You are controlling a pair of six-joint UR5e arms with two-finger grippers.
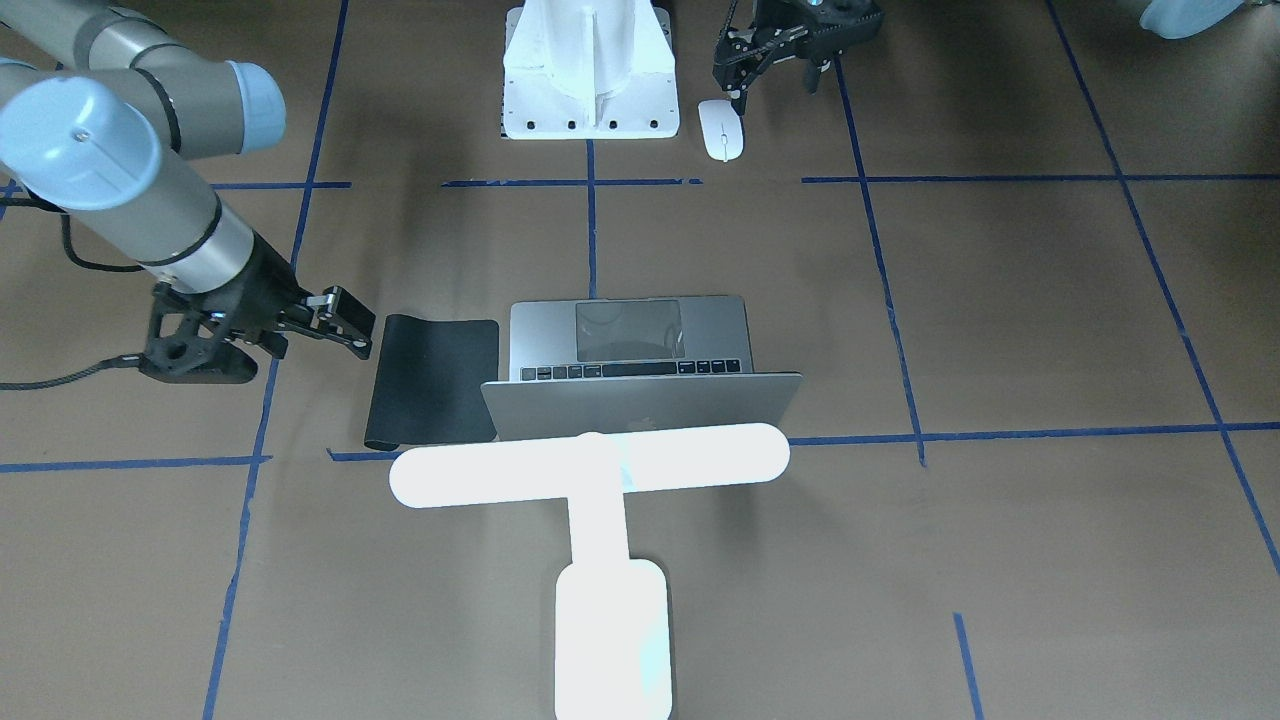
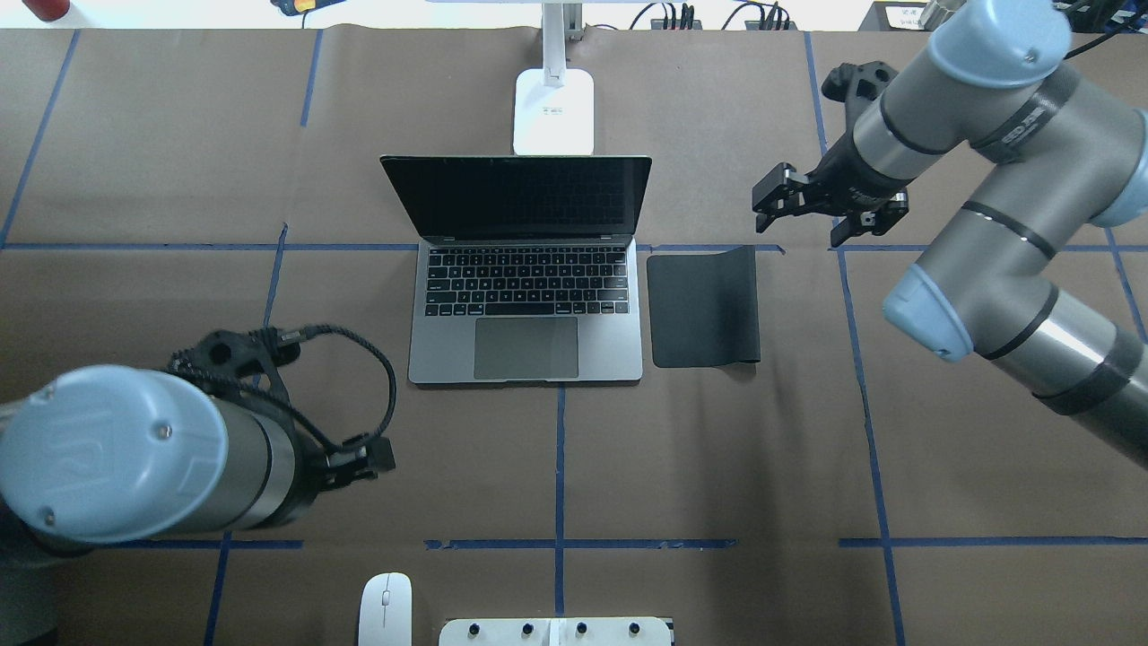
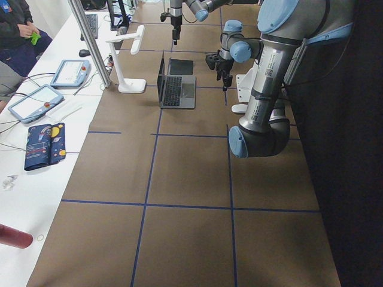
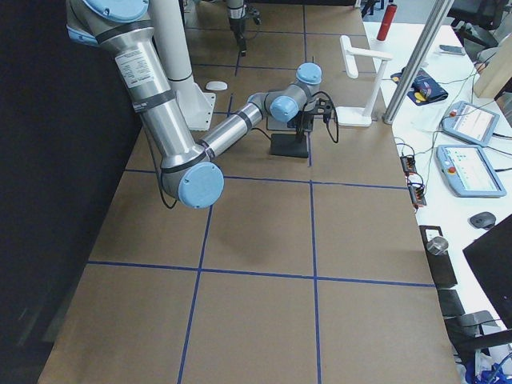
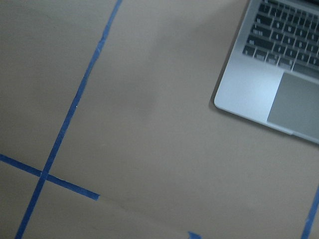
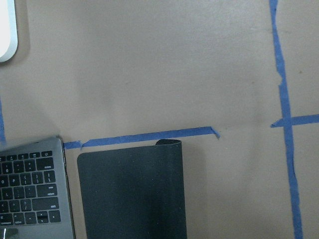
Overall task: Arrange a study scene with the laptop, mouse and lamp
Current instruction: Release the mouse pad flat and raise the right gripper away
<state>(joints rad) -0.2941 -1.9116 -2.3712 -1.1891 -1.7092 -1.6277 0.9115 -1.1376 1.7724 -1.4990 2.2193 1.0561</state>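
Table count: 1 laptop [image 2: 527, 305], 1 mouse [image 2: 385, 610], 1 lamp [image 1: 590, 465], 1 black mat [image 2: 704, 307], 1 white pedestal [image 1: 590, 75] with bolt holes. 2 arms are seen, left arm [image 2: 134, 453] and right arm [image 2: 987, 269], each fitted with 1 gripper: left gripper [image 1: 775, 92], right gripper [image 1: 355, 322], so 2 grippers in total. On the side bench 2 touchscreen pendants are counted, near pendant [image 3: 33, 101] and far pendant [image 3: 70, 73], plus 1 patterned pouch [image 3: 45, 145] and 1 red cylinder [image 3: 12, 237]. 1 seated person [image 3: 15, 27] is partly visible beside the bench.

laptop [image 2: 525, 278] matt metal | mouse [image 2: 386, 610] smooth plastic | mat [image 2: 704, 305] matt, perhaps cloth | table [image 2: 717, 449] brown paper
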